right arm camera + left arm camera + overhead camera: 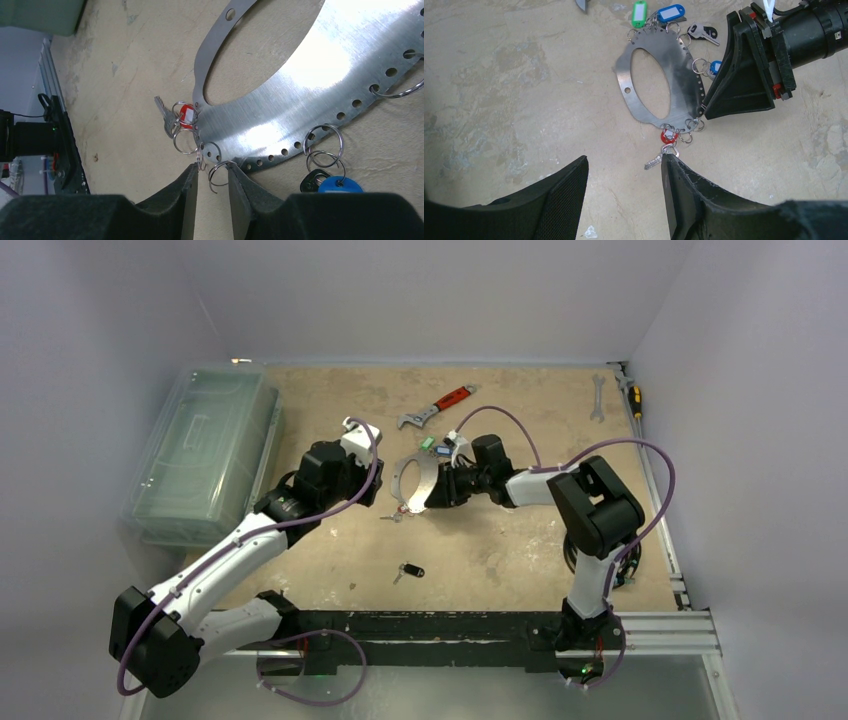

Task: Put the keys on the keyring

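The keyring (409,476) is a flat silvery plate with an oval opening, lying mid-table; it also shows in the left wrist view (684,75) and the right wrist view (300,90). Keys with a green tag (639,13), blue tag (671,12), black head (700,31) and red tag (668,135) hang on its edge. A silver key (655,160) lies by the red tag. A loose black-headed key (410,570) lies nearer the bases. My left gripper (624,167) is open and empty, held well above the table. My right gripper (212,172) is narrowly open at the keyring's edge, with a small split ring (220,175) between its fingers.
A red-handled wrench (440,405) lies behind the keyring. A silver spanner (598,398) and a yellow-handled tool (635,398) lie at the back right. A clear plastic bin (205,455) stands along the left side. A metal rail runs along the table's right edge.
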Controlling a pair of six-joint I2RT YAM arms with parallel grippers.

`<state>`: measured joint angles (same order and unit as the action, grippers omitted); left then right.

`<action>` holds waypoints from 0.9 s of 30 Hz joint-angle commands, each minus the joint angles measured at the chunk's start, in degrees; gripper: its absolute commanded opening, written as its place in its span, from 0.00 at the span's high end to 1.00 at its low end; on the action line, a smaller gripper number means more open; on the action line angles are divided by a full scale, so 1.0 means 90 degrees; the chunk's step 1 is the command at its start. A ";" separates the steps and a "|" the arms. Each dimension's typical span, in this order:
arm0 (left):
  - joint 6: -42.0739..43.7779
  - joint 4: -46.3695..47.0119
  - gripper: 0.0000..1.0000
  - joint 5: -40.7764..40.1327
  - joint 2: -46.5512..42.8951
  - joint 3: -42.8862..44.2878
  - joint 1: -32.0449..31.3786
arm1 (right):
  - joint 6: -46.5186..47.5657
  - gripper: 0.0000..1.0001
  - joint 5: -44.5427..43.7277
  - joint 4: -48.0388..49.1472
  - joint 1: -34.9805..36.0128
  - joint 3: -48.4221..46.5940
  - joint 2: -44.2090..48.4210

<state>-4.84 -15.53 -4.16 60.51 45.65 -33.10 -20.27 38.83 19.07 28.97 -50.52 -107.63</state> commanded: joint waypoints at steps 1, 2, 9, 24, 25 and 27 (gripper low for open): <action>0.0089 0.0136 0.46 0.0108 0.0015 0.0309 0.0027 | 0.0162 0.71 0.0197 0.0084 0.0052 -0.0226 -0.0021; 0.0094 0.0134 0.46 0.0111 0.0015 0.0310 0.0027 | 0.0170 0.72 0.0205 0.0079 0.0050 -0.0231 -0.0031; 0.0098 0.0134 0.46 0.0106 0.0034 0.0315 0.0026 | 0.0201 0.75 0.0238 0.0023 0.0064 -0.0269 -0.0101; 0.0097 0.0124 0.46 0.0114 0.0025 0.0319 0.0027 | 0.0323 0.78 0.0158 -0.0191 0.0148 -0.0372 -0.0202; 0.0097 0.0124 0.46 0.0115 0.0025 0.0321 0.0031 | 0.0328 0.82 0.0158 -0.0210 0.0147 -0.0373 -0.0199; 0.0096 0.0119 0.46 0.0125 0.0025 0.0324 0.0030 | 0.0345 0.91 0.0158 -0.0264 0.0152 -0.0391 -0.0184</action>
<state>-4.84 -15.53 -3.77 60.90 45.93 -33.10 -18.50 40.05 17.47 30.00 -52.16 -109.56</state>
